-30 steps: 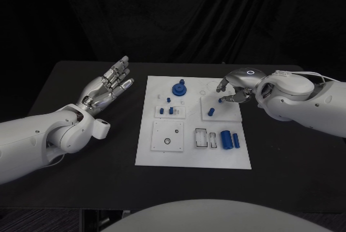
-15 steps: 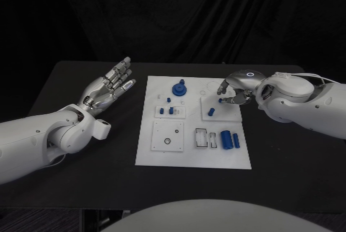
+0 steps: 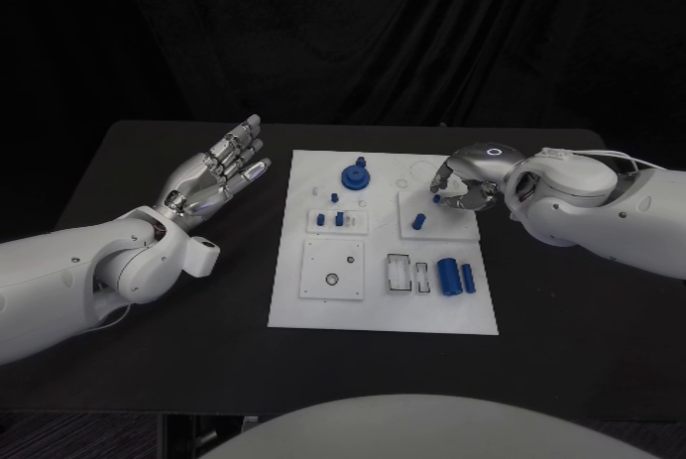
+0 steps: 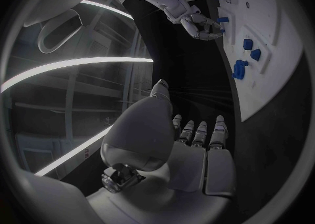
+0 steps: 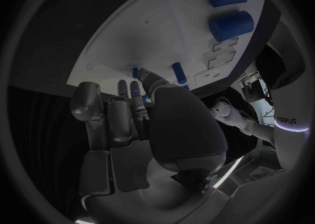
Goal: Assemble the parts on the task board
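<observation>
Judging by the task board [image 3: 384, 315], assembly looks partly done; two blue cylinders [image 3: 455, 277] lie loose by empty slots; right hand [image 3: 460, 186] hovers curled, grip unclear; left hand [image 3: 217, 171] idles open.

White task board [image 3: 384, 315], flat at frame centre; blue parts [image 3: 455, 277] lie at its lower right, others stand near its top.

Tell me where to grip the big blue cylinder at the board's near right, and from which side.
Grip the big blue cylinder across its middle, coming from above. It lies on its side on the task board, with the thin cylinder close on one side and the slotted white block on the other, so its ends look freer than its flanks. The right hand is nearer.
</observation>
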Controlling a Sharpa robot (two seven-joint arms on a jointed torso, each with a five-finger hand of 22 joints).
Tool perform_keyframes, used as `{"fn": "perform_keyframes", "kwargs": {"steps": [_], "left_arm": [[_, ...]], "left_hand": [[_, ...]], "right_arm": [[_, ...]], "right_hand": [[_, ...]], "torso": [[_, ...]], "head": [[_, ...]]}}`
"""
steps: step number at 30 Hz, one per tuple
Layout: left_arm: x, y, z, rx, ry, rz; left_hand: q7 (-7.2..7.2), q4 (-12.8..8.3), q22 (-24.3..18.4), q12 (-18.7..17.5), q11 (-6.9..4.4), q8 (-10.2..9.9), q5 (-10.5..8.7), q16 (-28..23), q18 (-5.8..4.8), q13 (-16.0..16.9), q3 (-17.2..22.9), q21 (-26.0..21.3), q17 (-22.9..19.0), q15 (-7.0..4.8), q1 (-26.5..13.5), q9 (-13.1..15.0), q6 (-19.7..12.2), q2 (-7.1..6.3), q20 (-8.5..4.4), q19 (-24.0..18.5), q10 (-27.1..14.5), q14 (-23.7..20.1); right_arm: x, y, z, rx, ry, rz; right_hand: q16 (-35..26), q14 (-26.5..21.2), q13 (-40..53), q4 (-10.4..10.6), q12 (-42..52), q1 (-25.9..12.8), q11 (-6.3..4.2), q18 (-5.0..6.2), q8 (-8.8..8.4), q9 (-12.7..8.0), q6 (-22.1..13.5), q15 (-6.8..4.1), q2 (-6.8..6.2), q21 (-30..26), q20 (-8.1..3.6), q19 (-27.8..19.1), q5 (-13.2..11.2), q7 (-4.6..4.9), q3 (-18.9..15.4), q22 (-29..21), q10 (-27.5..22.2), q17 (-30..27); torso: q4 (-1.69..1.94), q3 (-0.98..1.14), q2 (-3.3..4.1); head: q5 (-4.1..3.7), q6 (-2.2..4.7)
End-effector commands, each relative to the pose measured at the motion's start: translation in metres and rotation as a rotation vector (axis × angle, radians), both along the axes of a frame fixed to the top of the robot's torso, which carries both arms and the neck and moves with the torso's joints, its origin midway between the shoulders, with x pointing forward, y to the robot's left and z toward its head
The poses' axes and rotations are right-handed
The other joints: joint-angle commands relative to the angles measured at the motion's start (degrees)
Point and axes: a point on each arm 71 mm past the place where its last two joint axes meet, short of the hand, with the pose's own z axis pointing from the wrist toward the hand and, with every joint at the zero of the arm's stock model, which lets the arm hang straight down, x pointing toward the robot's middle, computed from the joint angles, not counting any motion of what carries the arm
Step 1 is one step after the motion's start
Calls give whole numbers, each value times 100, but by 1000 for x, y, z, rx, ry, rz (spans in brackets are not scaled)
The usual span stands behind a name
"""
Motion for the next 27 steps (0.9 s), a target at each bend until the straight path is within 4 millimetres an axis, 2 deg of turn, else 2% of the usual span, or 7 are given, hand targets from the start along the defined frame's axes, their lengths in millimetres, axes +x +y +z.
{"fn": "perform_keyframes", "kwargs": {"steps": [1, 8, 13, 18, 27], "left_arm": [[-3, -1, 8, -80, -94, -31], [-3, -3, 6, -80, -83, -40], [-2, -3, 6, -78, -78, -41], [-2, -3, 5, -77, -75, -43], [-1, -4, 4, -76, -68, -47]], "left_hand": [[45, 0, 3, -26, 54, -18, 5, -21, 82, -5, 8, 5, -5, 59, 52, 3, -5, 2, 55, 9, 12, -3], [99, 3, -19, -27, 112, -17, 4, -21, 85, -5, -2, 3, -5, 73, 63, 4, 4, 27, 106, 10, 10, -3], [121, -3, -21, -27, 136, -13, 6, -21, 86, -5, -3, 3, -5, 88, 78, 8, 24, 37, 127, 13, 11, -3], [151, -6, -15, -24, 164, -8, 5, -21, 90, -2, -7, 7, -5, 113, 97, 11, 51, 51, 154, 21, 21, -3], [211, -20, 4, -19, 206, -1, 5, -21, 95, 2, -11, 17, -5, 160, 149, 17, 96, 73, 210, 44, 37, -3]], "right_arm": [[1, -1, 0, 5, -23, -18], [1, 1, -2, 10, -27, -13], [1, 2, -3, 10, -25, -11], [1, 3, -3, 13, -28, -8], [2, 4, -6, 10, -23, -5]], "right_hand": [[6, -3, -13, -18, -23, 50, 13, -27, 36, 12, 56, -11, 18, -10, 12, -7, 17, 4, 21, 768, 59, 15], [41, 24, -31, -23, -5, 40, 5, -37, 44, 19, 76, -11, 31, 46, 13, 28, 16, 9, 33, 784, 139, 54], [43, 27, -45, -39, -3, 56, -7, -37, 53, 25, 98, -17, 42, 50, 11, 34, 18, 23, 51, 786, 173, 50], [61, 41, -91, -71, 3, 78, -46, -40, 108, 56, 220, -39, 76, 79, -6, 58, 17, 116, 99, 794, 278, 59], [82, 61, -159, -110, 3, 100, -76, -50, 173, 93, 373, -59, 122, 127, -27, 93, 16, 130, 165, 807, 458, 70]], "torso": [[-5, 0, -4], [-6, -6, -2], [-8, -4, -2], [-5, -8, -1], [-2, -11, 1]], "head": [[23, 1], [65, 1], [60, 1], [63, 1], [78, 1]]}}
